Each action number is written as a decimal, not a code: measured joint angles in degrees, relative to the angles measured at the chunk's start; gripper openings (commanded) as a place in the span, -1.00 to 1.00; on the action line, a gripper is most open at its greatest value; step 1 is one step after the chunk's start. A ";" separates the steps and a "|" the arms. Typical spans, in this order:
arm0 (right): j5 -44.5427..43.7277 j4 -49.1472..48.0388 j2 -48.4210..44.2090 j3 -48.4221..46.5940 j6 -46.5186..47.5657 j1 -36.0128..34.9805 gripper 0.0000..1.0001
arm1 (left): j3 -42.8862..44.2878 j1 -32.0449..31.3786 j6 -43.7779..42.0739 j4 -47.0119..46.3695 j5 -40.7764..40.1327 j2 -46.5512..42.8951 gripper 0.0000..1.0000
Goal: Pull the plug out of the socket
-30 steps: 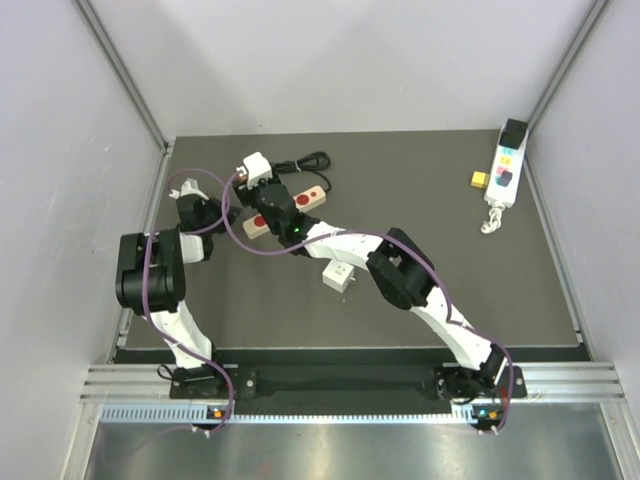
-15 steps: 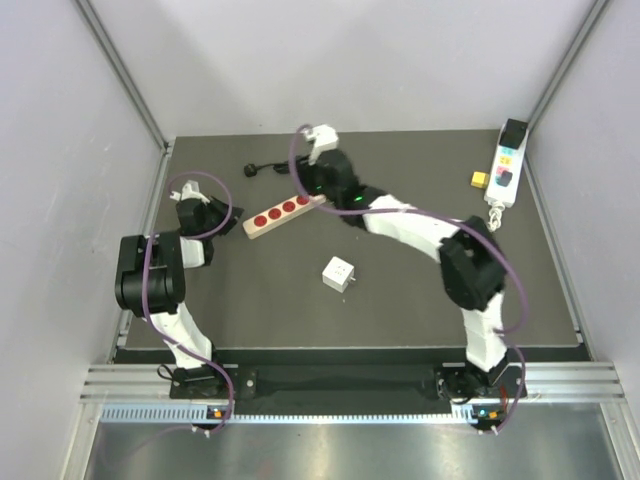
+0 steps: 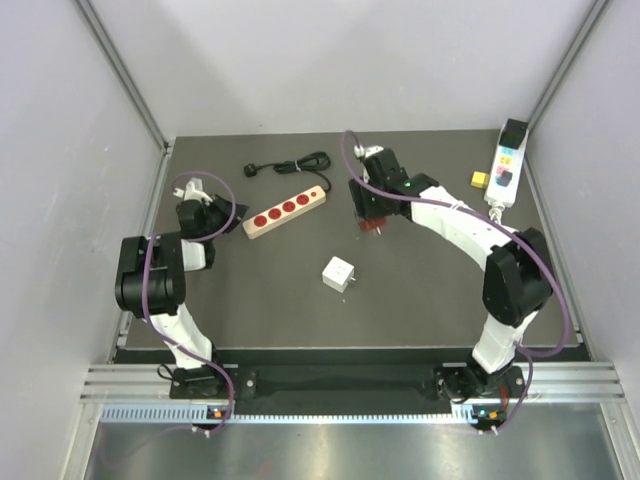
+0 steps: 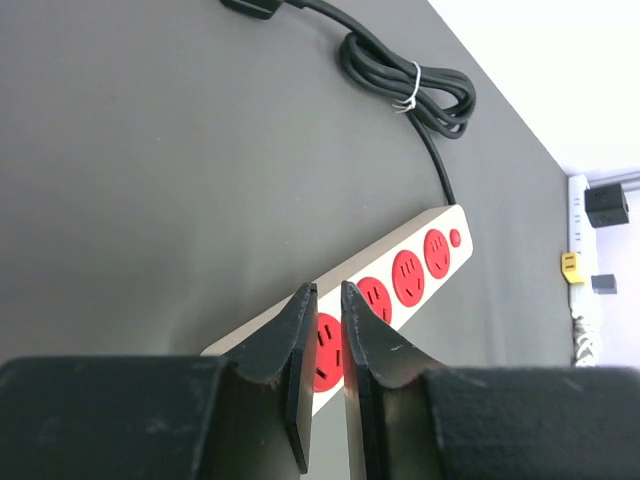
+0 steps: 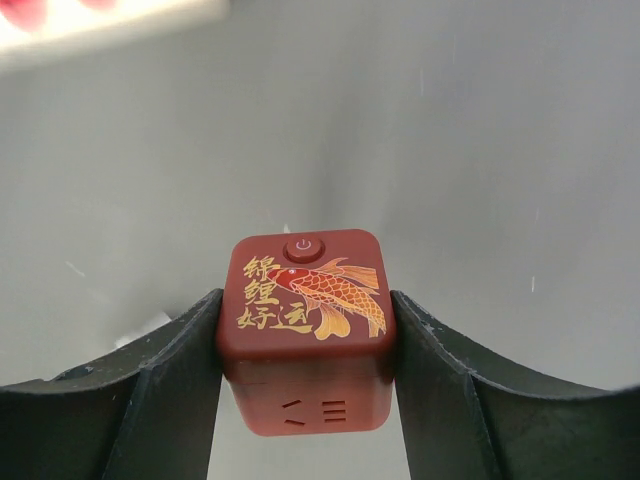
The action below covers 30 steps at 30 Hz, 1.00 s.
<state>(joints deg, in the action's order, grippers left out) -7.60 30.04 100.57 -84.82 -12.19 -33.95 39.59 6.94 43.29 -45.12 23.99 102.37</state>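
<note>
Red plug, seemingly, in right gripper

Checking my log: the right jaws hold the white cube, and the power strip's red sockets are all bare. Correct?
No. The right gripper holds the red cube, clear in the right wrist view; the white cube lies on the table. The power strip sockets are bare.

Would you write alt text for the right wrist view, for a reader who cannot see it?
The right gripper clamps a red cube plug bearing a gold koi, Chinese characters and a power button. Behind is the grey table, with the power strip blurred at top left.
</note>
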 measured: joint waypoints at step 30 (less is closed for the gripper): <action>12.44 4.52 3.85 11.93 0.31 -0.52 0.29 | -0.35 -0.42 1.62 -5.53 3.69 0.28 -0.56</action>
<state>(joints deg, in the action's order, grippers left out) 4.84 34.57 104.42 -72.88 -11.88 -34.48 39.24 6.52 44.91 -50.65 27.68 102.65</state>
